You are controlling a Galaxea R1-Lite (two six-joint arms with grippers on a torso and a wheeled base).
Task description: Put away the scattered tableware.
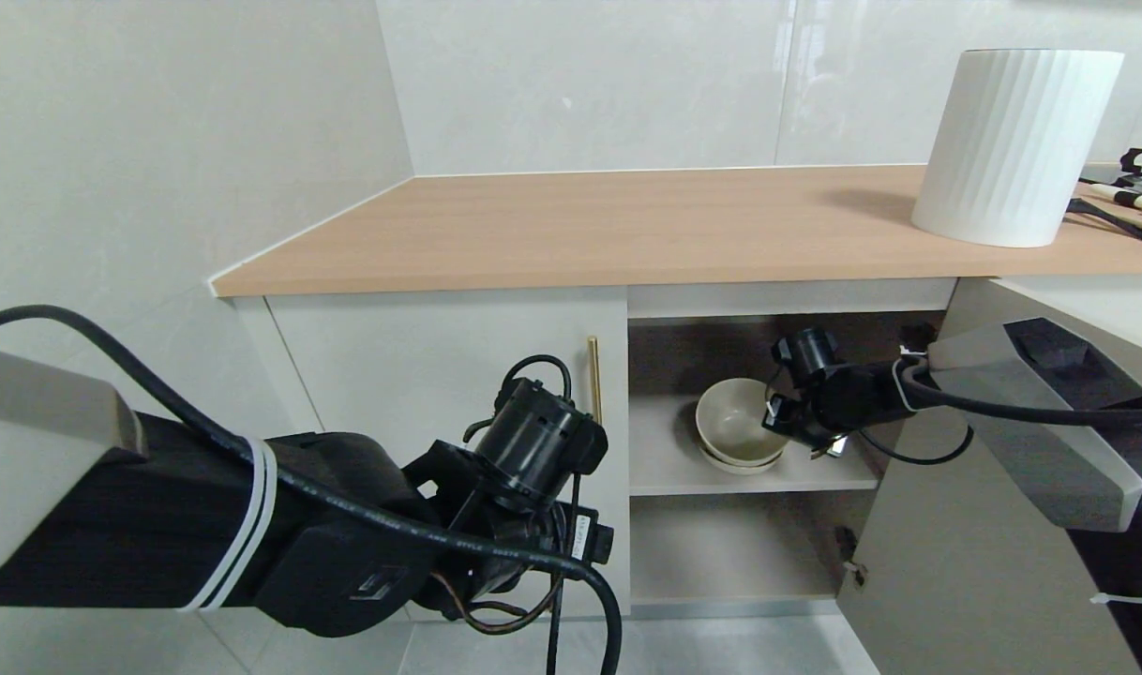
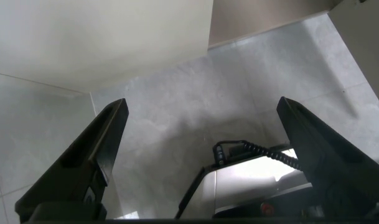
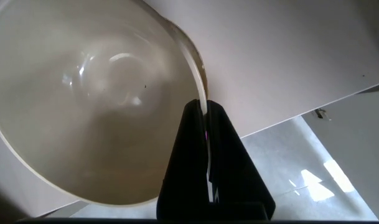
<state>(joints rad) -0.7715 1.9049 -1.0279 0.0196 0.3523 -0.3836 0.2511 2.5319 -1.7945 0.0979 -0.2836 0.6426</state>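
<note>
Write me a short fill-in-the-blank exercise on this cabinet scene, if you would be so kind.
1. The right gripper is shut on the ____ of the bowl.
2. The bowl is inside the open cabinet, at its ____ shelf.
3. The left gripper, pointing down at the floor, is ____ and holds nothing.

Missing words: rim; upper; open.
</note>
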